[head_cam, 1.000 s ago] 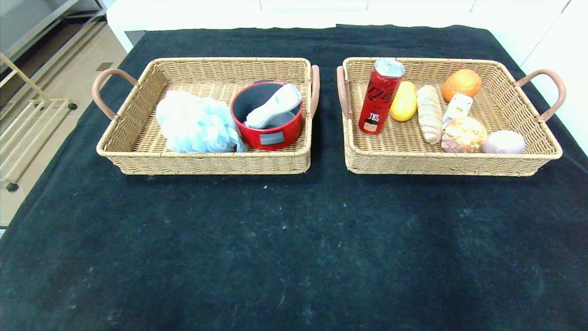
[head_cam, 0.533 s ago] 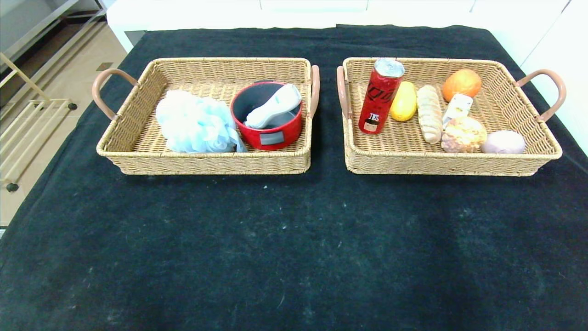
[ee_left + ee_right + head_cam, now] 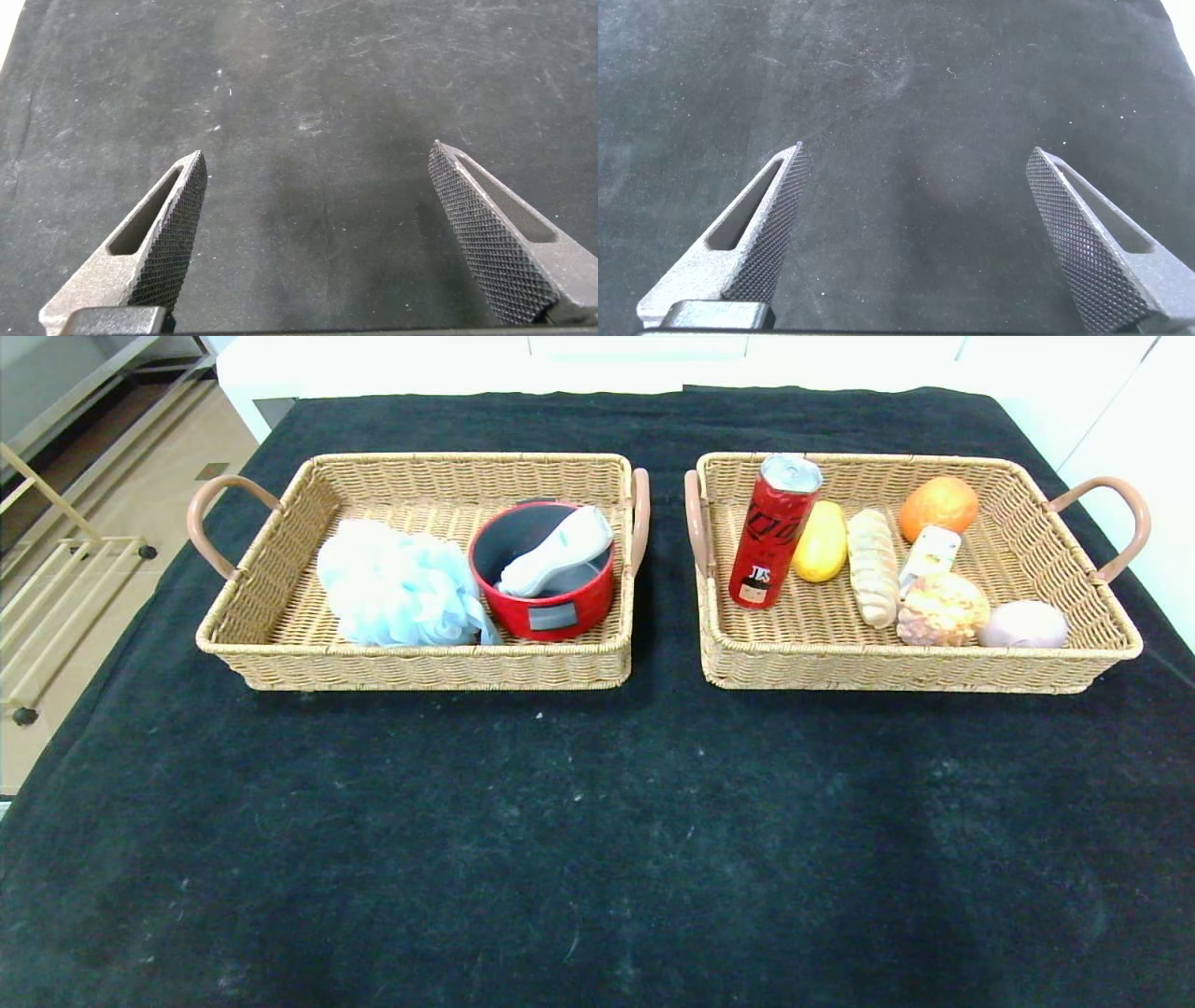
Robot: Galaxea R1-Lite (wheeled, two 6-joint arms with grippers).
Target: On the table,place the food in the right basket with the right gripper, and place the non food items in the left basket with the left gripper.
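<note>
The left basket (image 3: 280,616) holds a light blue bath sponge (image 3: 397,586) and a red bowl (image 3: 546,574) with a white handheld device (image 3: 555,553) in it. The right basket (image 3: 1074,569) holds a red can (image 3: 775,530), a yellow fruit (image 3: 821,541), a long bread (image 3: 871,565), an orange (image 3: 938,506), a white packet (image 3: 929,553), a round bun (image 3: 941,608) and a pale purple item (image 3: 1023,624). Neither arm shows in the head view. My left gripper (image 3: 318,163) is open and empty over bare cloth. My right gripper (image 3: 917,159) is open and empty over bare cloth.
A black cloth (image 3: 597,821) covers the table. White walls or cabinets stand behind the table. The floor and a metal rack (image 3: 56,588) lie beyond the table's left edge.
</note>
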